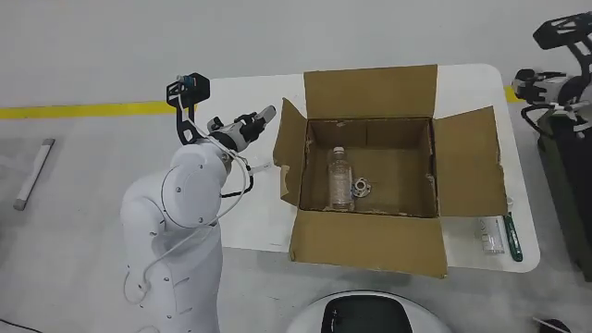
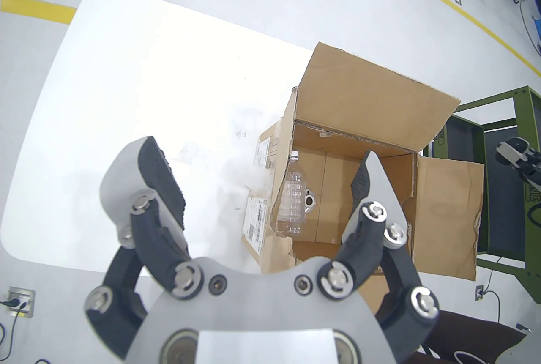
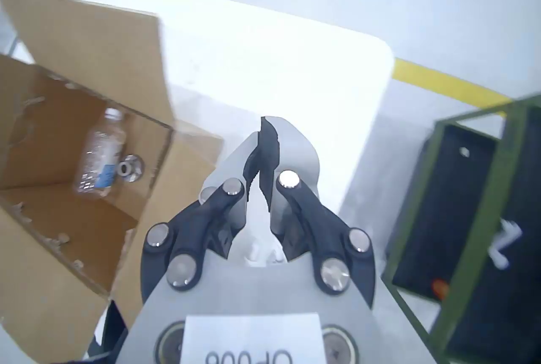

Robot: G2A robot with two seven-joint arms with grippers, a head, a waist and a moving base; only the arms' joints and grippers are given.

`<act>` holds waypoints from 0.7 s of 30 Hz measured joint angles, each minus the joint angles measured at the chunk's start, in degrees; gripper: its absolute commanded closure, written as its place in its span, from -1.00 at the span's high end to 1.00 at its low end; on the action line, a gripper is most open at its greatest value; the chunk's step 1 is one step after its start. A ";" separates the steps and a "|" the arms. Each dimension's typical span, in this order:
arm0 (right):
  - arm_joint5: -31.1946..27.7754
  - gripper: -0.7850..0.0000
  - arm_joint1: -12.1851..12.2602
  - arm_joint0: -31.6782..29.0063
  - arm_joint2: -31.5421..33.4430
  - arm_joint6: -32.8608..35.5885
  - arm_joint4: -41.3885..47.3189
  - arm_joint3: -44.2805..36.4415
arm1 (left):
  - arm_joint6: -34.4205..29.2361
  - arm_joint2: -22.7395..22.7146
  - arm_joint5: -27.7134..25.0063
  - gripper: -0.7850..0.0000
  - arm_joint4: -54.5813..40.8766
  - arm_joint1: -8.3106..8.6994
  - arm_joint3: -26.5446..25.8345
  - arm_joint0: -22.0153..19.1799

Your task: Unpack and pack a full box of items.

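Observation:
An open cardboard box [image 1: 467, 162] stands on the white table [image 1: 240, 92] with all flaps spread. On its floor lie a clear plastic bottle [image 1: 339, 178] and a small round metal part [image 1: 361, 186]; both also show in the wrist views, as the bottle [image 2: 292, 198] [image 3: 99, 155] and the part [image 2: 310, 201] [image 3: 128, 167]. My left gripper [image 2: 262, 171] hangs open and empty over the table beside the box's left flap [image 1: 266, 114]. My right gripper [image 3: 265, 141] is shut on nothing, off the table's right end [image 1: 532, 85].
A clear packet [image 1: 489, 235] and a green-handled tool [image 1: 511, 237] lie at the table's front right corner. A dark green cart [image 3: 477, 213] stands just beyond the right end of the table. Bare table surface lies left of the box.

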 measured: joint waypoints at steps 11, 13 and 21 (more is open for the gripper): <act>11.12 -1.00 0.91 -9.39 -0.40 11.41 -18.18 2.36 | 0.00 0.00 0.00 1.00 0.00 0.00 0.00 0.00; 11.92 -1.00 0.99 -10.57 0.57 11.69 -18.54 2.36 | 0.00 0.00 0.00 1.00 0.00 0.00 0.00 0.00; 12.20 -1.00 0.99 -10.65 0.92 11.37 -18.28 2.34 | 0.00 0.00 0.00 1.00 0.00 0.00 0.00 0.00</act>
